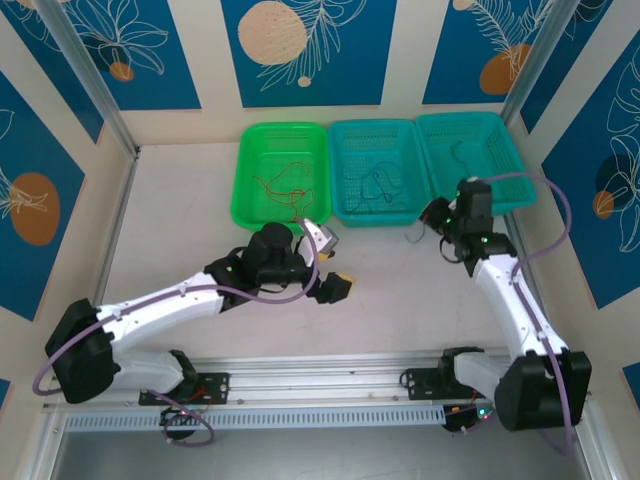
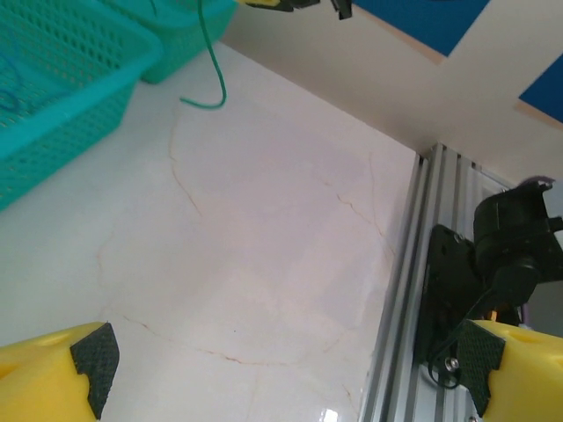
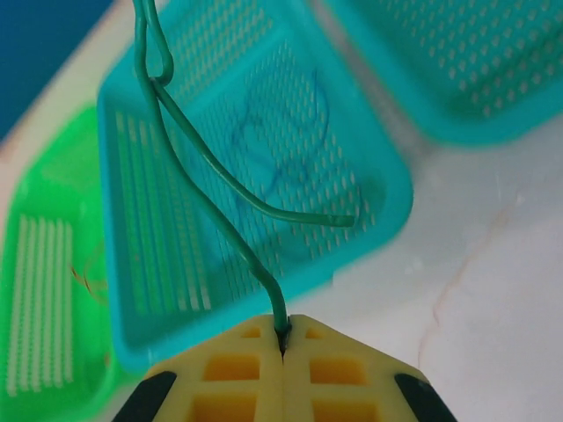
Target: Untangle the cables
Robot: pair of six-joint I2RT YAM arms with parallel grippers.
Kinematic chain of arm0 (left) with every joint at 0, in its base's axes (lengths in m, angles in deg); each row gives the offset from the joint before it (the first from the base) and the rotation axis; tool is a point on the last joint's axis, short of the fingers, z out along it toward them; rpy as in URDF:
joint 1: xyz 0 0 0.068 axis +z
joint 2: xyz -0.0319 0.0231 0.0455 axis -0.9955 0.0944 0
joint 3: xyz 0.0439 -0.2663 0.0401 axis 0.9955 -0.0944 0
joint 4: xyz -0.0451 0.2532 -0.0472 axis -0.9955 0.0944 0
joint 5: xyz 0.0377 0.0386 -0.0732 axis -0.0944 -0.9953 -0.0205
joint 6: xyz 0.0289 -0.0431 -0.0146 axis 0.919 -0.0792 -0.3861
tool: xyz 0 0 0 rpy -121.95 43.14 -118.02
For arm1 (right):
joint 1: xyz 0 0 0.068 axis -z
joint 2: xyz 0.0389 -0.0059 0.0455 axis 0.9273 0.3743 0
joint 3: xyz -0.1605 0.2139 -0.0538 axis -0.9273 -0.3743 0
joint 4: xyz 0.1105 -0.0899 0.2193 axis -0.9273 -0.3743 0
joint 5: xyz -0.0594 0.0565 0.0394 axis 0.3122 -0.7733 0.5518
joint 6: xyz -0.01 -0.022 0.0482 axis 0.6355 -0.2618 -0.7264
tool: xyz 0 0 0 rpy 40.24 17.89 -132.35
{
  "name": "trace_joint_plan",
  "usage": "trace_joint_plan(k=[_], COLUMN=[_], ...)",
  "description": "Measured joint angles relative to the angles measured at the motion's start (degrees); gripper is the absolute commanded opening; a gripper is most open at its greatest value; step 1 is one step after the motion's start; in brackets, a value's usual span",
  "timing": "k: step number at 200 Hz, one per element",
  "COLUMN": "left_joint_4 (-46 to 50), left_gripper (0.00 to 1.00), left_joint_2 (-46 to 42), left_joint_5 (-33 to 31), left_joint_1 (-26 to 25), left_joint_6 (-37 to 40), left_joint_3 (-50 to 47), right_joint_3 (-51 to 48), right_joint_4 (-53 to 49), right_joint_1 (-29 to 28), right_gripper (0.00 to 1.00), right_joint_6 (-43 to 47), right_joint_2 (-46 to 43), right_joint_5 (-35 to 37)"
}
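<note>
Currently mid-separation: right gripper (image 3: pixel 283 338) clenched on thin green wire (image 3: pixel 308 217) beside middle teal plastic mesh basket (image 1: pixel 375 126), left gripper (image 2: pixel 286 360) released, empty; next probably carry wire clear.

Bright, even light; faint glare on the table (image 2: pixel 330 413); green cable (image 3: pixel 237 195) sharp, teal basket (image 3: pixel 141 255) behind blurred.

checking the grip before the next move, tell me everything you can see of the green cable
The green cable is a thin, smooth, plastic-looking wire. One end is pinched in the shut yellow jaws of the right gripper. From there it runs out in front of the middle basket, bends into a narrow loop and curves back to a free tip.
</note>
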Motion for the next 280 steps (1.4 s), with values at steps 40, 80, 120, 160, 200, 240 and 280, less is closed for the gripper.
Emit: trace_joint_plan(k=[40, 80, 120, 160, 200, 240, 280], left_joint_4=[1.29, 5.64, 9.97, 15.30, 15.47, 13.44, 6.95], left_gripper=[1.00, 1.00, 1.00, 1.00, 1.00, 1.00, 1.00], left_joint_2=[-5.90, -9.81, -14.78, -15.19, -18.91, -26.82, -26.16], left_joint_5=[-3.93, -7.32, -13.42, -25.40, -35.74, -45.31, -50.27], left_joint_1=[0.00, 0.00, 0.00, 0.35, 7.58, 20.39, 29.27], left_joint_6=[0.24, 0.24, 0.24, 0.17, 0.13, 2.05, 7.82], left_joint_3=[-1.70, -3.34, -5.44, -5.38, -8.20, -15.43, -21.07], right_joint_3=[7.58, 17.68, 32.06, 29.03, 12.28, -3.87, -16.63], right_joint_4=[6.78, 10.16, 6.78, 4.09, 4.07, 9.42, 19.87], right_joint_1=[8.74, 11.93, 14.53, 11.17, 1.99, -8.20, -10.23], right_gripper=[0.00, 0.01, 0.49, 0.54, 0.56, 0.59, 0.72], right_joint_6=[-2.51, -2.71, -2.75, -0.35, 4.68, 13.27, 21.35], right_joint_2=[10.78, 23.52, 37.75, 35.54, 20.00, 2.78, -1.05], right_joint_5=[-1.62, 1.22, 0.55, 0.50, 3.93, 11.78, 18.16])
